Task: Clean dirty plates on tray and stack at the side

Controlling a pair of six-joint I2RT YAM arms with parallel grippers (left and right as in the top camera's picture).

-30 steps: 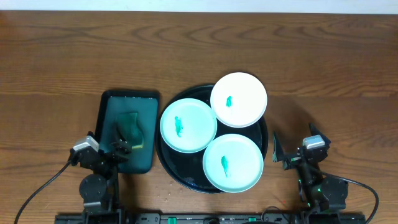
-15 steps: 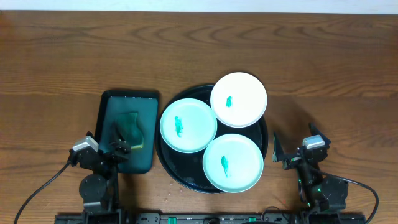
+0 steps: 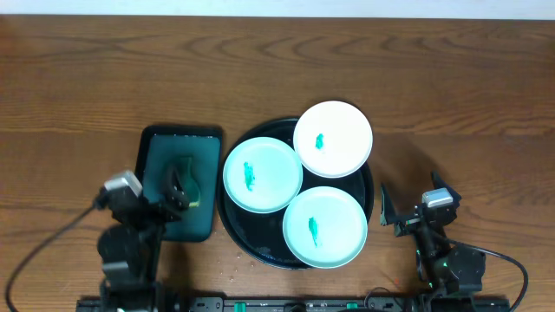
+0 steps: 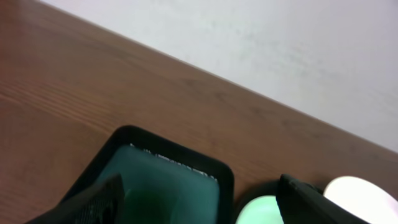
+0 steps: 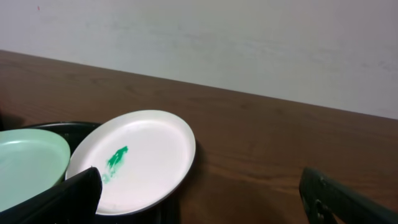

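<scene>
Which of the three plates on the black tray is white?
The white plate, at the far right of the tray. The other two, the left plate and the near plate, are pale mint-green.

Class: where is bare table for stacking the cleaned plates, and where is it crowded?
Free: the wide table strip between far edge and black tray, and the patch right of that tray, beyond the right hand. Crowded: the tray, covered by three plates.
</scene>
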